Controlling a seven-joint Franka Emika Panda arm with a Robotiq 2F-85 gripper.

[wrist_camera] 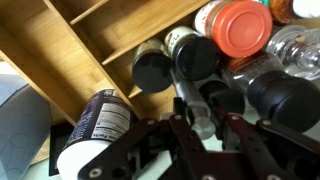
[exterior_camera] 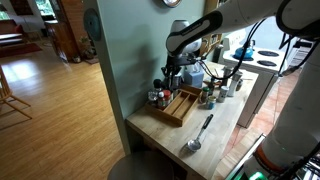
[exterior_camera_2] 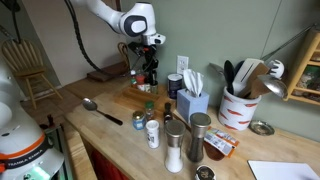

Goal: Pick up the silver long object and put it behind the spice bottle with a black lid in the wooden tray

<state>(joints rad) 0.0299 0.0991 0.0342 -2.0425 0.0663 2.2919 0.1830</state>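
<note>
While, in an exterior view, the spoon (exterior_camera: 201,131) lies on the counter (exterior_camera: 160,130) beside the tray (exterior_camera: 183,108), the gripper (exterior_camera: 171,81) is held over the bottles (exterior_camera: 160,96) at the tray's far end. In an exterior view the handle (exterior_camera_2: 108,114) should be gripped mid-length, approx. level. Wrist view: black-lid bottle (wrist_camera: 152,70) is seen below; fingers are partly closed.

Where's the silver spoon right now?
In both exterior views the silver spoon lies on the wooden counter, outside the wooden tray and farther from the wall.
</note>
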